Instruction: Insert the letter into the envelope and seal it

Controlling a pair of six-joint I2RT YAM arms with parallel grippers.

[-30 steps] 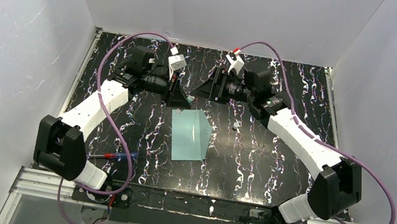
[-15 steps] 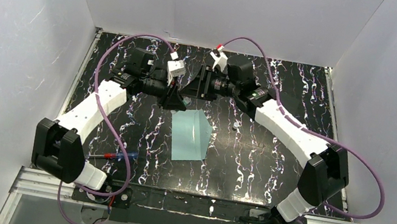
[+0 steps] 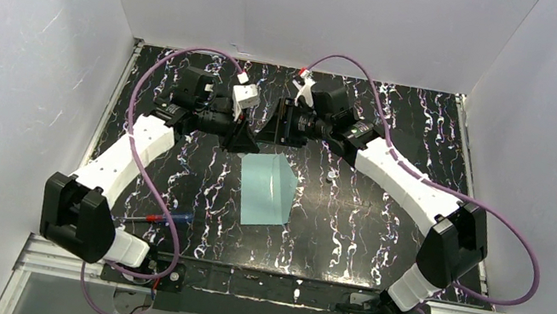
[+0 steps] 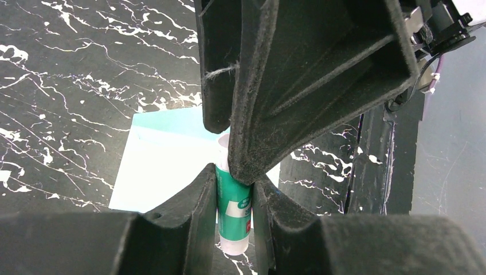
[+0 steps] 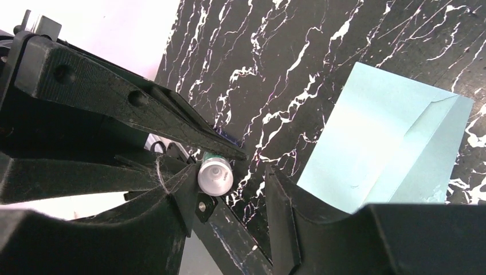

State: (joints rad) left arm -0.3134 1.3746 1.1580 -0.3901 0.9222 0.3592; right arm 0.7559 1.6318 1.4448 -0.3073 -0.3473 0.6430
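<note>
The pale teal envelope (image 3: 265,189) lies flat mid-table, its flap on the side toward the right arm (image 5: 395,137). The letter is hidden. My left gripper (image 3: 246,139) hovers above the envelope's far edge, shut on a green-and-white glue stick (image 4: 234,212). My right gripper (image 3: 272,124) faces it, open. Its fingers straddle the stick's white cap end (image 5: 215,176). The cap rests against one finger, with a gap to the other. The left wrist view shows the envelope (image 4: 166,166) under the stick.
A red and blue screwdriver (image 3: 160,218) lies near the left arm's base. White walls close in the black marbled table (image 3: 368,216) on three sides. The two wrists sit very close together at the table's far middle.
The right gripper has swung left to meet the left gripper and its jaws have narrowed around the glue stick's end. The left gripper has kept its hold, shifting only slightly.
</note>
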